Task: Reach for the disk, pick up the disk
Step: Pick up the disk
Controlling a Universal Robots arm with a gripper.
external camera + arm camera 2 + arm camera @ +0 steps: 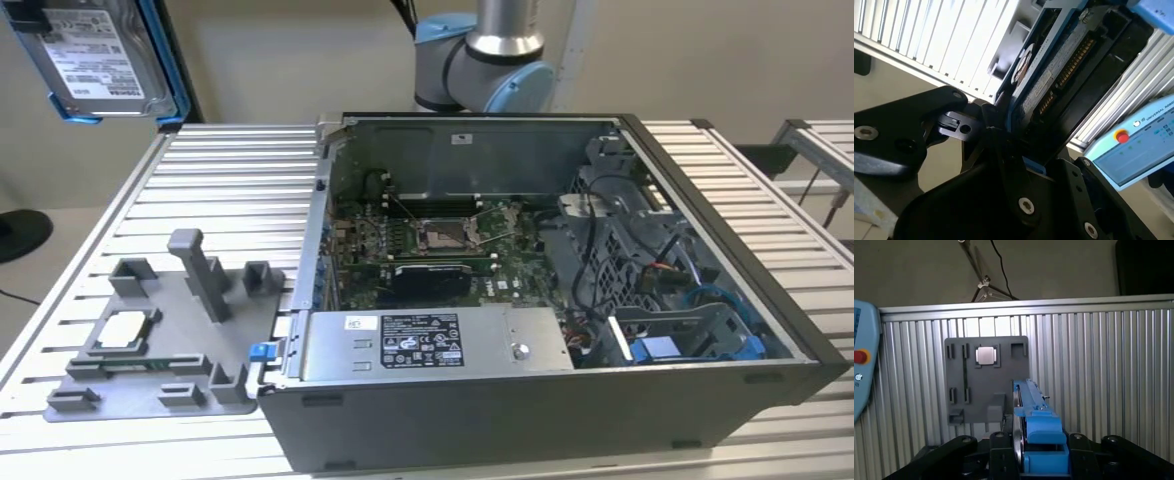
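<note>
One silver-grey, white-labelled, blue-framed disk (96,58) sits gripped by the pincer (1035,446).

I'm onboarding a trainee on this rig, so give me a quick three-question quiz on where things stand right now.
1. True or false: the disk is held up in the air, outside the open computer case.
2. What sits in the grey fixture on the table? A) a white-topped chip B) a screwdriver C) a coiled cable
3. Fill in: in the first wrist view, the gripper is shut on the ____.
Key: 1 true; 2 A; 3 disk.
</note>
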